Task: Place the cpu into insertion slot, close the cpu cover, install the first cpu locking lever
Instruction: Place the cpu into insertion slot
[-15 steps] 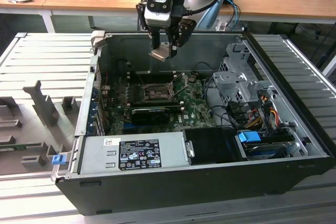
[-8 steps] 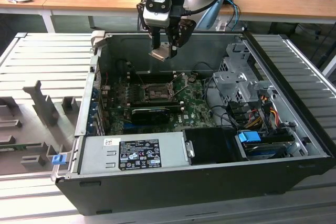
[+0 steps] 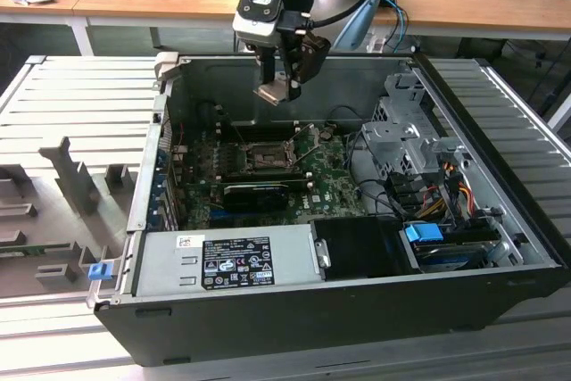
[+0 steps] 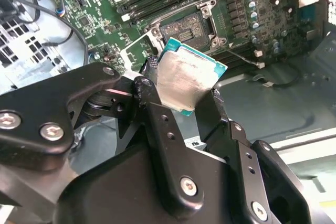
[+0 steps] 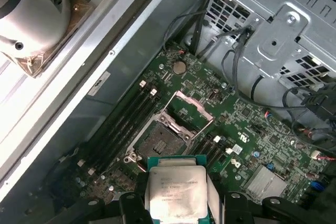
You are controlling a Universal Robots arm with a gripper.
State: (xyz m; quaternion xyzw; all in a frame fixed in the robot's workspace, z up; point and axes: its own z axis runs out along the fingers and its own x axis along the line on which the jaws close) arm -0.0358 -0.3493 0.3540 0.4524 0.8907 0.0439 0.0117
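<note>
Open case (image 3: pixel 268 314), gripper (image 4: pixel 184 88) pinching cpu (image 5: pixel 176 192), cover (image 5: pixel 194 103) raised

Exterior view: diffuse room light falls from above; the ribbed table (image 3: pixel 71 86) reads pale and flat; the motherboard (image 3: pixel 335 186) sits dimmer, shaded by the walls of the case (image 3: pixel 294 318). Second wrist view: the cpu (image 4: pixel 189 77) clamped in my gripper (image 4: pixel 181 90) carries a dull sheen; one far corner burns out white. First wrist view: even light on the board; deep shadow along the case wall.
</note>
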